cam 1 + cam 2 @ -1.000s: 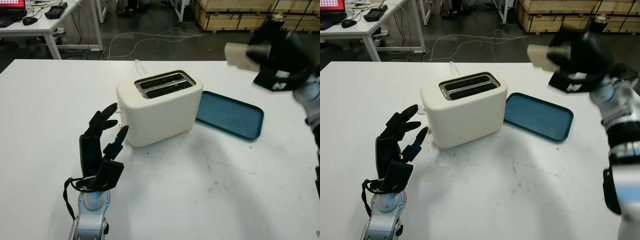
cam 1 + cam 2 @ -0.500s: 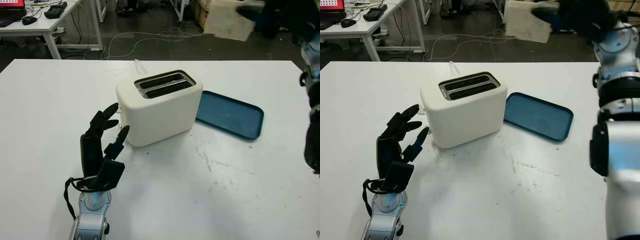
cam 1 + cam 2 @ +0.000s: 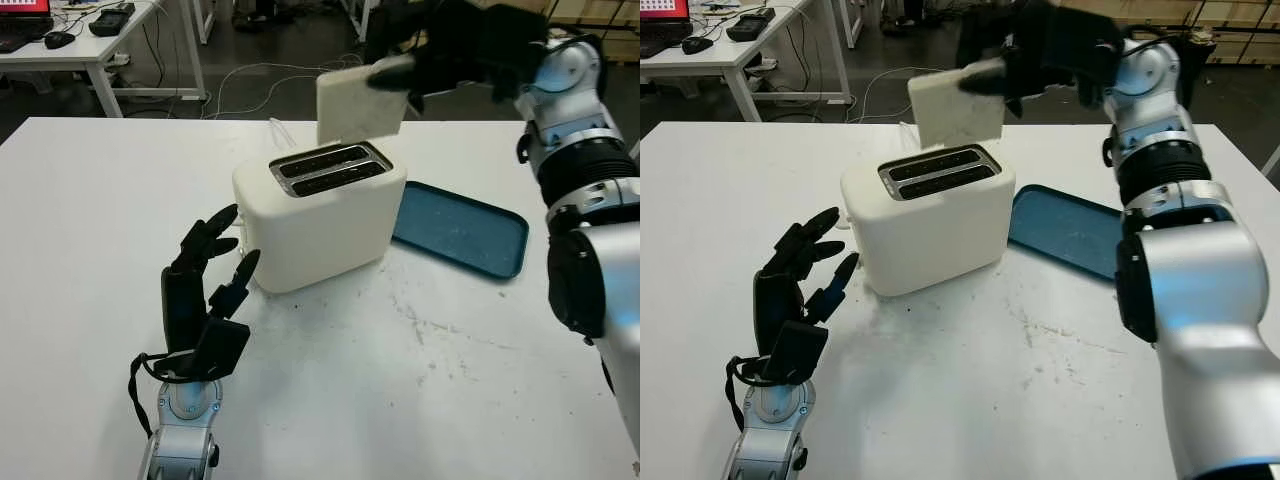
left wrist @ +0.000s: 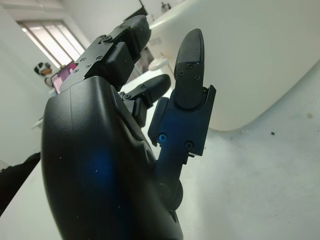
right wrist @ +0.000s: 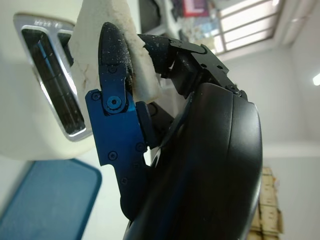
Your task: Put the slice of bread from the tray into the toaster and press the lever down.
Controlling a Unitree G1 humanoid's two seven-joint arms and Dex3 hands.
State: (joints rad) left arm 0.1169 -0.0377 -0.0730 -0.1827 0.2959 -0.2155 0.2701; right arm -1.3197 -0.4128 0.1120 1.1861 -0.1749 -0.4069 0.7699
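The right hand (image 3: 450, 55) grips the bread (image 3: 358, 102) in the air, just above the toaster (image 3: 320, 212) at mid-surface. Best to square the slice with a slot (image 3: 322, 160), then lower it straight. The left hand (image 3: 205, 290) is open beside the toaster.

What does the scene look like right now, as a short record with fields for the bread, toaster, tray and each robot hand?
bread: slice held in the air just above the toaster's slots, not yet inserted
toaster: cream, two slots, standing on the white table, both slots empty
tray: blue, on the table beside the toaster, nothing on it
right robot hand: raised over the toaster, shut on the bread
left robot hand: open, near the toaster's end, holding nothing
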